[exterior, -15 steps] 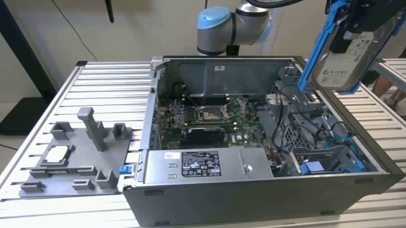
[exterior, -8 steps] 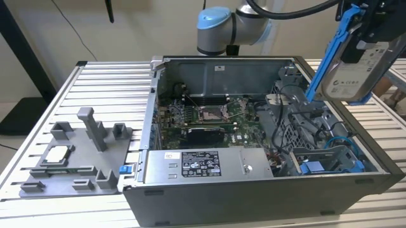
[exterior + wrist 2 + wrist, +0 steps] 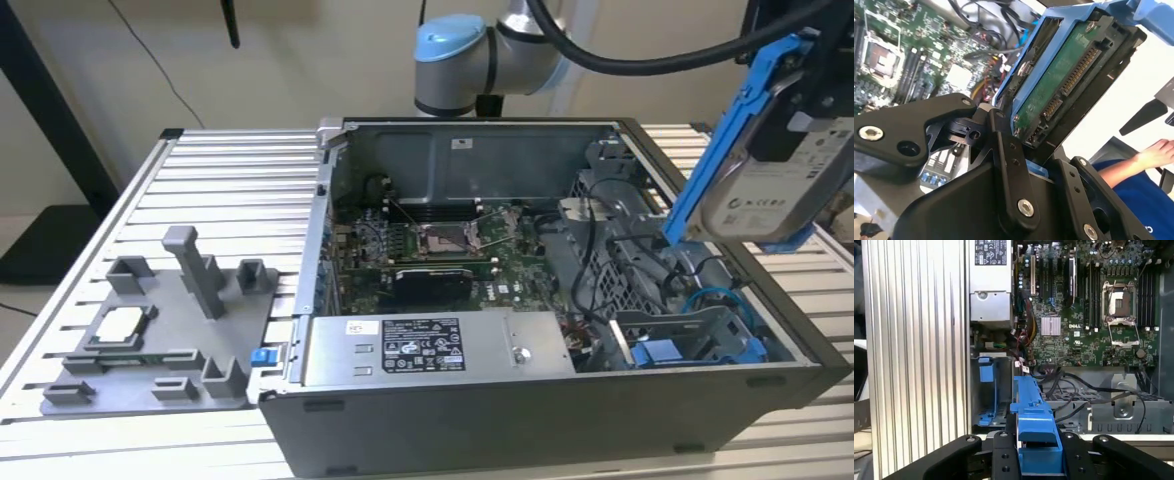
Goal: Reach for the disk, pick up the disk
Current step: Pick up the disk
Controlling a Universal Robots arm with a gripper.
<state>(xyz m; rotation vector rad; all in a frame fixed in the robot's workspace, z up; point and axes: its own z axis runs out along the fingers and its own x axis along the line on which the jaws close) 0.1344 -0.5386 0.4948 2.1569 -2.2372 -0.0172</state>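
Disk [image 3: 778, 190] up in air, tilted, label side showing in exterior view, blue carrier round it. Hangs above open computer case [image 3: 534, 300], over drive-bay end at exterior view's right, clear of it. Gripper [image 3: 1038, 460] clamped on disk, black fingers [image 3: 1009, 165] pressing carrier either side; green circuit-board underside w/ connector in second wrist view. Below: motherboard [image 3: 1094, 305], power supply [image 3: 420, 350]. Case on slatted surface [image 3: 227, 190]; grey fixture [image 3: 154, 335] well apart. Person's arm [image 3: 1134, 162] beyond.

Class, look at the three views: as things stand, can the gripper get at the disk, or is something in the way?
Yes, it seems so: the gripper already appears shut on the disk, gripping its blue carrier. The exterior view shows the disk held in the air above the open computer case, clear of the bays and cables.
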